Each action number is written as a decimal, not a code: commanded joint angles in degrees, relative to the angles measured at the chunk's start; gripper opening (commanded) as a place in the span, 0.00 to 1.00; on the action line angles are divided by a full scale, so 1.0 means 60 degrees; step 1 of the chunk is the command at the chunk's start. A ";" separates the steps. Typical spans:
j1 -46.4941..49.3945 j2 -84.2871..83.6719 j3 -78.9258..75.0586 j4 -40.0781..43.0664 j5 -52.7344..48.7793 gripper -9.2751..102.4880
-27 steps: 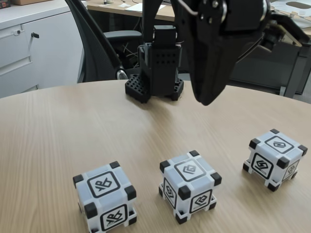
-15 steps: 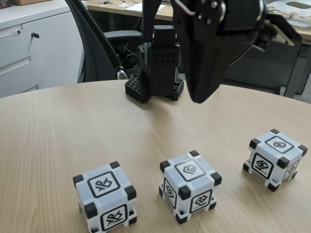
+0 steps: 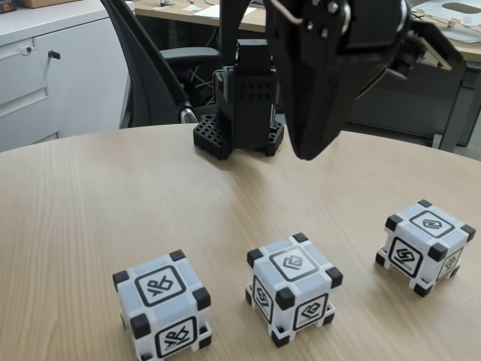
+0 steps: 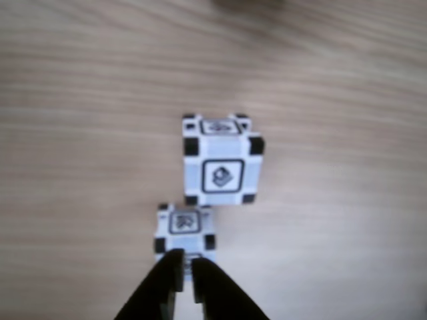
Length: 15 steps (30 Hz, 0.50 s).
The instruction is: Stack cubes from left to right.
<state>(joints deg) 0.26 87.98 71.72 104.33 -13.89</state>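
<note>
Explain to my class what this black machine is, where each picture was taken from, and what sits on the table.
The black machine is a small robot arm bolted to a round wooden table. Its pincer hangs in the air, holding nothing. The fixed view looks across the table at three white cubes in a row: left cube, middle cube and right cube, none stacked yet. The other view looks straight down past the pincer, nearly closed, onto two cubes.

Three white cubes with black corners sit on one wooden table (image 3: 113, 188) in the fixed view: left cube (image 3: 162, 304), middle cube (image 3: 293, 288), right cube (image 3: 425, 246). One black gripper (image 3: 306, 154) hangs above them. One office chair (image 3: 154, 75) stands behind.
</note>
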 commanded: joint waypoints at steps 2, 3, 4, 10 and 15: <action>-0.0059 0.0513 -0.0088 0.0146 0.0249 0.08; -0.0088 0.0513 -0.0073 0.0132 0.0396 0.08; -0.0146 0.0513 -0.0073 0.0132 0.0454 0.08; -0.1362 0.0483 -0.0073 0.0117 0.0586 0.08; -0.2227 0.0337 -0.0220 0.0103 0.0791 0.08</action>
<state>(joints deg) -10.20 87.98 71.72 104.33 -9.76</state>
